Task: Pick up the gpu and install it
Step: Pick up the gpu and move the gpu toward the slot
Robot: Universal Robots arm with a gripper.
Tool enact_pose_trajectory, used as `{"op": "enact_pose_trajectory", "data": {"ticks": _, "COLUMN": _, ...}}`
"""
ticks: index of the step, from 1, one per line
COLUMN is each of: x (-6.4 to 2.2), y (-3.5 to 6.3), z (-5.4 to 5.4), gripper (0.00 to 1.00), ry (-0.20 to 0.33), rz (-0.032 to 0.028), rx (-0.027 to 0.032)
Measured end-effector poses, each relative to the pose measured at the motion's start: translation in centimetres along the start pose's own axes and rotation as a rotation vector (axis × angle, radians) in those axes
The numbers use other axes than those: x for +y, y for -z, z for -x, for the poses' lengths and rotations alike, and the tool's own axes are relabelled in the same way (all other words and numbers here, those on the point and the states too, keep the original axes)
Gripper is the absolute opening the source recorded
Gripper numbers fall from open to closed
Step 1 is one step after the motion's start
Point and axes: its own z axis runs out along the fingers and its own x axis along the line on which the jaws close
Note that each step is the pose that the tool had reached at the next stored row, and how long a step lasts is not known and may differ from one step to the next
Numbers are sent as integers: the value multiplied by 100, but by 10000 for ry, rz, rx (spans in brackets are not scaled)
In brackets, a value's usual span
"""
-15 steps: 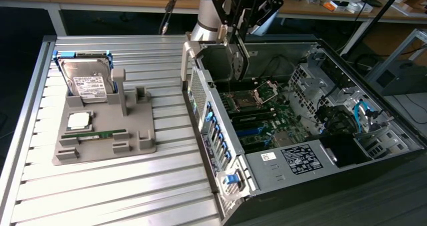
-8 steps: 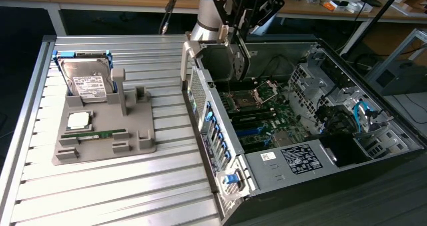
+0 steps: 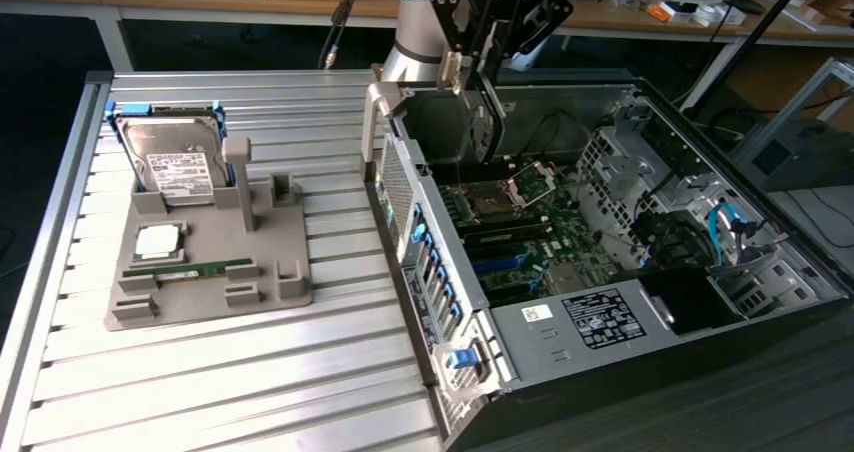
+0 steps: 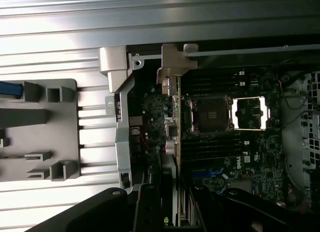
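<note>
End effector (image 3: 487, 57) tight around the gpu (image 3: 483, 122), card upright above the motherboard (image 3: 521, 232) of the open computer case (image 3: 414, 242).

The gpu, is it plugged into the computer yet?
Not yet. Picking up looks done: the end effector grips the gpu, well clear of the gray tray. Right now the card hangs edge-down over the open computer case. Left: seating it on the motherboard.

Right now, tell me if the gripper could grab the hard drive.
Probably not: the gripper is shut on the gpu above the open case. The hard drive stands uncovered in its grey holder.
</note>
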Motion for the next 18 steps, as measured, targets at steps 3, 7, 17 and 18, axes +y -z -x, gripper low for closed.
{"op": "enact_pose_trajectory", "data": {"ticks": 3, "x": -1, "y": -4, "z": 13, "gripper": 27, "ry": 1, "rz": 0, "rx": 1}}
{"op": "enact_pose_trajectory", "data": {"ticks": 7, "x": -2, "y": -10, "z": 32, "gripper": 27, "ry": 0, "rz": 0, "rx": 0}}
{"op": "enact_pose_trajectory", "data": {"ticks": 17, "x": -5, "y": -27, "z": 84, "gripper": 27, "ry": 0, "rz": 0, "rx": 0}}
{"op": "enact_pose_trajectory", "data": {"ticks": 18, "x": -5, "y": -29, "z": 89, "gripper": 27, "ry": 0, "rz": 0, "rx": 1}}
